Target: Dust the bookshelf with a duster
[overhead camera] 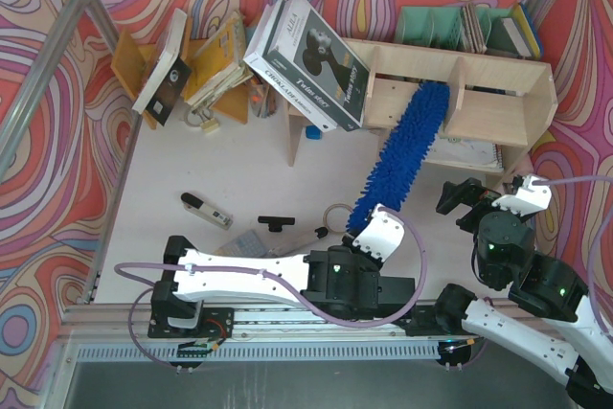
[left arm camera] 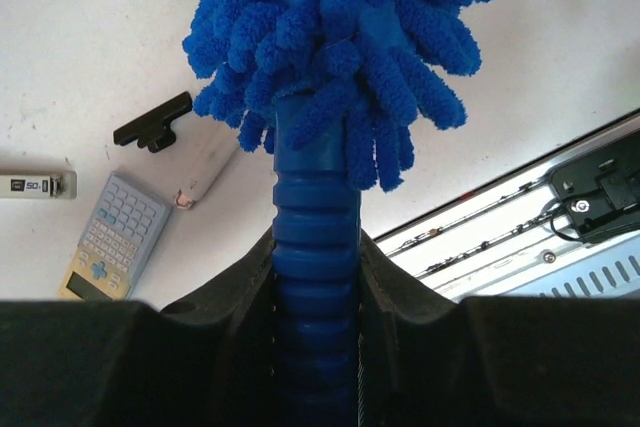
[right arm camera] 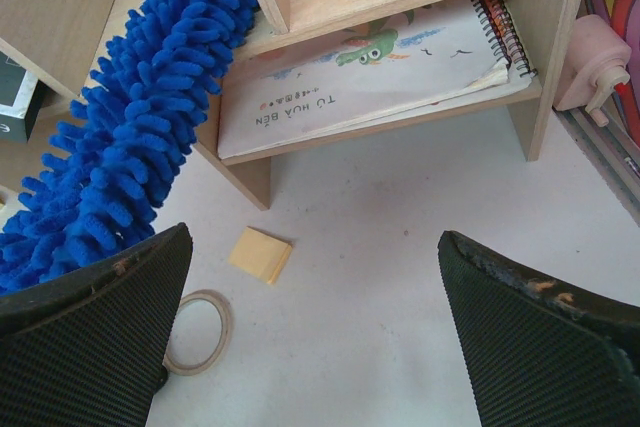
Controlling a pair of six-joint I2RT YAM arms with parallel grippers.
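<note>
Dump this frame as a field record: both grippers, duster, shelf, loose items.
left gripper: shut on the duster by its ribbed handle
right gripper: open, empty, hovering over the table in front of the bookshelf
duster head: resting up against the bookshelf, beside an upright divider
lower compartment: spiral notebook lying flat
table by shelf: tape ring, yellow sticky pad
table by left arm: calculator

The left hand (overhead camera: 362, 229) grips the duster (overhead camera: 402, 146), its fluffy head slanting up into the bookshelf (overhead camera: 488, 93), while the right hand (overhead camera: 462, 203) gapes wide nearby.
</note>
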